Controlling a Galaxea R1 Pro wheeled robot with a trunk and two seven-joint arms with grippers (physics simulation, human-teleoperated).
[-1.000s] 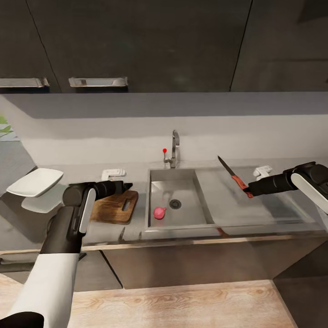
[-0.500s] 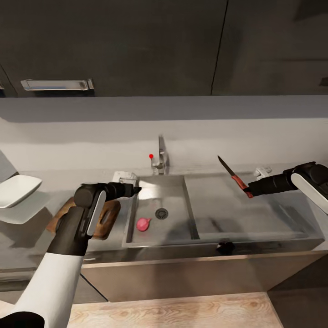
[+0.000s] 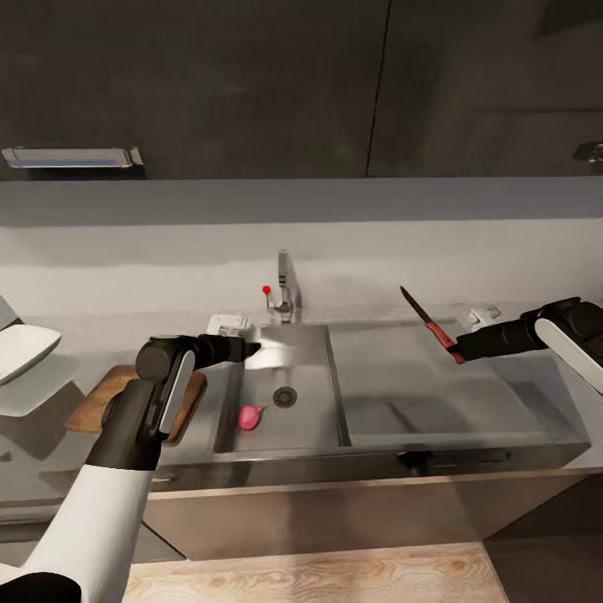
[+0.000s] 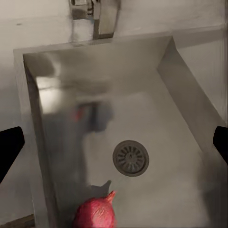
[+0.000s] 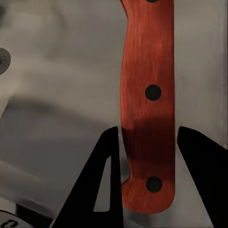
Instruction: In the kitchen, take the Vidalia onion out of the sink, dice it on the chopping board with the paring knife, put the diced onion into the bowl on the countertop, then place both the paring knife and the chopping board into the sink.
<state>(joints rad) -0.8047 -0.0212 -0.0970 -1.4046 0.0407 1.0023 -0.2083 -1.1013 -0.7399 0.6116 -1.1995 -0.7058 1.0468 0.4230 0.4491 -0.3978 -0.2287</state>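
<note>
Between the fingers of my right gripper [image 5: 147, 166] sits the reddish-brown handle of the paring knife [image 3: 431, 325], clamped near its butt end; the head view shows the dark blade angled up and away over the drainboard side of the countertop [image 3: 435, 394], well clear of everything. My left gripper [image 3: 249, 347] hangs over the back-left part of the sink [image 3: 335, 394], and in its wrist view the two fingertips stand spread at the far edges of the picture with nothing between them, so it is wide open and empty.

Below it, the Vidalia onion [image 3: 249, 416] lies on the basin floor, just beside the drain and toward the front-left corner. The wrist camera catches it only at the edge, so I judge the hand is not yet centred over it.

To do the pick well, I would bring the left hand nearer to the front of the basin until the onion sits midway between the fingers, then descend straight, watching the left wall of the sink, which is close. A round ball may roll, so I would close slowly and low around its widest part.

Behind my left forearm lies the chopping board [image 3: 92, 406], and the bowl [image 3: 21, 350] is further left. I would keep the knife parked high meanwhile.
</note>
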